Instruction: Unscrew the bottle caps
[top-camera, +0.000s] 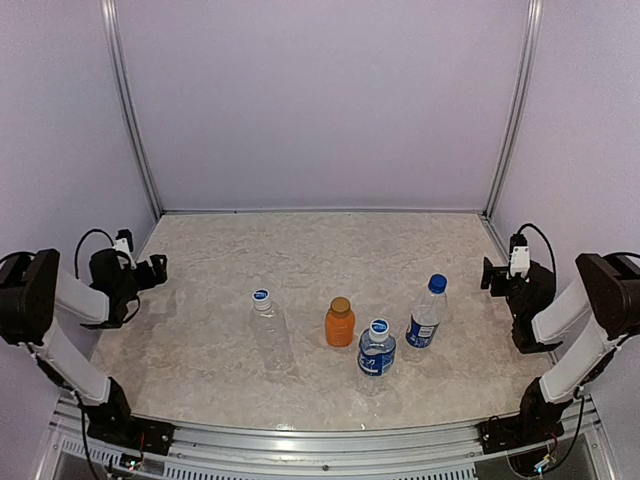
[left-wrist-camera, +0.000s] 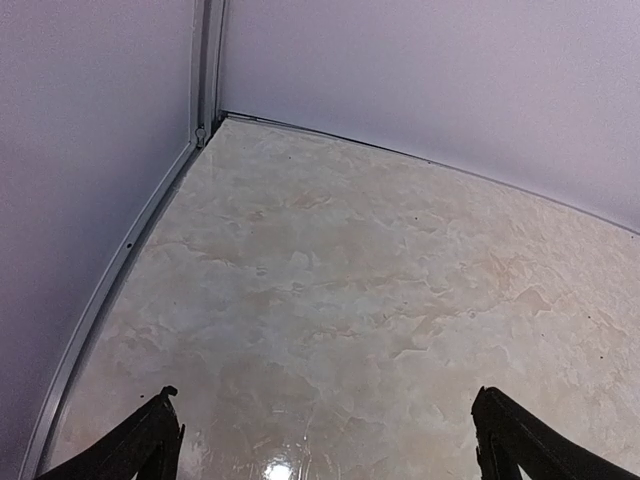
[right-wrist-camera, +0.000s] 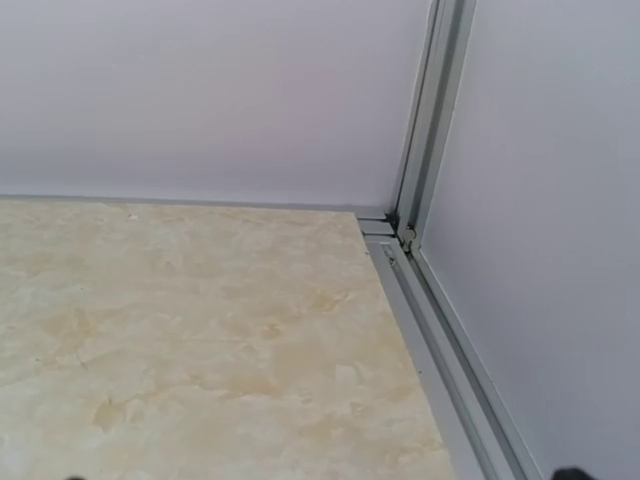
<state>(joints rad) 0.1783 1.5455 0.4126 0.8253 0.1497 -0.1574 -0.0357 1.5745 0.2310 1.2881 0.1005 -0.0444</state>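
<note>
Four bottles stand upright with their caps on, in the top view. A clear unlabelled bottle has a blue cap with a white mark. A short orange juice bottle has a golden-brown cap. A blue-labelled bottle has a blue-and-white cap. Another blue-labelled bottle has a plain blue cap. My left gripper is open and empty at the far left; its wrist view shows only bare table. My right gripper is open and empty at the far right, and only its fingertips show at the bottom edge.
The marble-patterned table is enclosed by pale walls at the back and on both sides. Metal frame posts stand in the back corners. A metal rail runs along the near edge between the arm bases.
</note>
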